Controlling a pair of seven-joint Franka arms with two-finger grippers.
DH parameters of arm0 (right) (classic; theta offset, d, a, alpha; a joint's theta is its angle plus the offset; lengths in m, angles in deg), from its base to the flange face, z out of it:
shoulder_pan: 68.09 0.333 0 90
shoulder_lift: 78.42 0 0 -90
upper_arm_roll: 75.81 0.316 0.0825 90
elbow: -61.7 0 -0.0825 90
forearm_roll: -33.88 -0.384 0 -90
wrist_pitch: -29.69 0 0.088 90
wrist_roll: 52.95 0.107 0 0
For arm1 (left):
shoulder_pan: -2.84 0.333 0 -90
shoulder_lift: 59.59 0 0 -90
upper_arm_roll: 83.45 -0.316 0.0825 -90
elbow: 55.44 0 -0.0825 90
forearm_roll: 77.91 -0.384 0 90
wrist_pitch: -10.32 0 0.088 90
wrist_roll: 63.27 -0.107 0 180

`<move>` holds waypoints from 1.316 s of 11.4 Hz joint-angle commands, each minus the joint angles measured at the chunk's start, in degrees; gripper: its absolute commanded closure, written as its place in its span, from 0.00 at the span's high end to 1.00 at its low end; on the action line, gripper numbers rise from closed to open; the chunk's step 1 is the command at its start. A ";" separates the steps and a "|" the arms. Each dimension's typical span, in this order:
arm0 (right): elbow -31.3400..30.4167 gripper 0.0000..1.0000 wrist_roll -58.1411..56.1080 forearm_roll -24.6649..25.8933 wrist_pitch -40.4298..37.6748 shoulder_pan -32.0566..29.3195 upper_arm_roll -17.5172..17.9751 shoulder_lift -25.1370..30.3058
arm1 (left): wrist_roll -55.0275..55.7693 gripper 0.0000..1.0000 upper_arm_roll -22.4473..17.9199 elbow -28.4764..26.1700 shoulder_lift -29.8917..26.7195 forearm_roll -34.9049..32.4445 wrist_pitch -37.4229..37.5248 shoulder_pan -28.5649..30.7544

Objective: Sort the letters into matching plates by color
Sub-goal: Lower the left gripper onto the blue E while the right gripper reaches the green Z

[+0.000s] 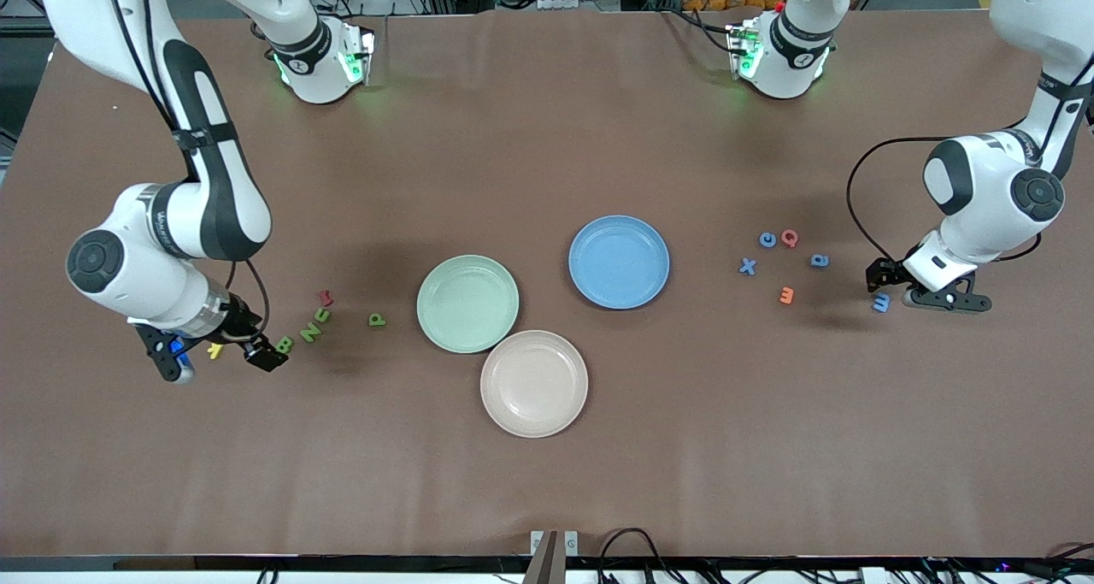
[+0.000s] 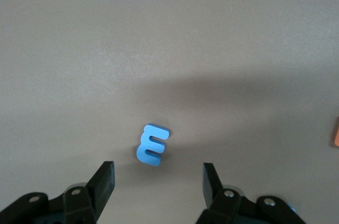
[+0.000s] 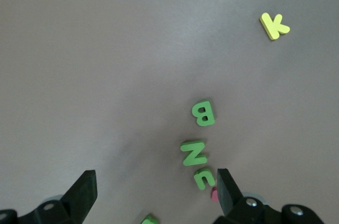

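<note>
Plates, green (image 1: 467, 303) and blue (image 1: 619, 261), hold nothing.

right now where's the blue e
The blue E lies on the table at the left arm's end, under the left claw, with the orange letter about a plate's width away.

Both arms are glossy white with dark grey joint caps and black cables. Green lights glow at their bases. The left gripper (image 2: 159, 181) and right gripper (image 3: 154, 192) have black fingers.
</note>
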 commanded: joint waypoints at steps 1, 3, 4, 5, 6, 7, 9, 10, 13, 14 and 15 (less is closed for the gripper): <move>-3.14 1.00 0.90 -0.97 3.97 0.10 0.07 -0.49 | -2.96 0.72 0.56 2.11 2.20 -0.97 -1.14 1.02; -3.14 1.00 0.90 -0.97 4.95 0.10 0.07 -1.89 | -5.60 0.72 0.56 3.61 3.95 -0.97 -1.14 1.72; -3.14 1.00 0.90 -0.97 5.65 0.19 0.07 -2.77 | -6.48 0.72 0.56 3.96 4.57 -0.97 -1.14 1.73; -3.14 1.00 0.90 -0.97 6.35 0.19 0.07 -3.65 | -7.53 0.72 0.56 4.40 5.01 -0.97 -1.14 1.81; -3.14 1.00 0.90 -0.97 7.14 0.28 0.15 -4.35 | -8.67 0.69 0.56 4.75 5.19 -0.97 -1.14 1.99; -3.14 1.00 0.90 -0.97 7.93 0.36 0.41 -5.23 | -8.94 0.68 0.65 4.76 5.45 -0.97 -1.14 2.25; -3.14 1.00 0.90 -1.06 9.60 0.80 0.42 -6.64 | -10.87 0.67 0.56 4.76 6.06 -0.97 -2.71 2.25; -3.23 1.00 0.90 -1.06 10.31 0.89 0.42 -7.25 | -11.23 0.66 0.56 4.76 6.33 -0.97 -3.24 2.34; -3.32 1.00 0.81 -2.56 11.72 1.51 0.42 -8.31 | -11.32 0.64 0.74 4.58 6.94 -0.62 -3.33 2.34; -3.75 1.00 0.72 -2.56 12.68 1.51 0.42 -8.58 | -11.41 0.61 0.74 4.58 7.12 -0.70 -3.42 2.34; -4.46 1.00 0.55 -2.56 13.64 1.51 0.42 -8.58 | -11.41 0.61 0.82 4.67 7.30 -0.70 -3.60 2.34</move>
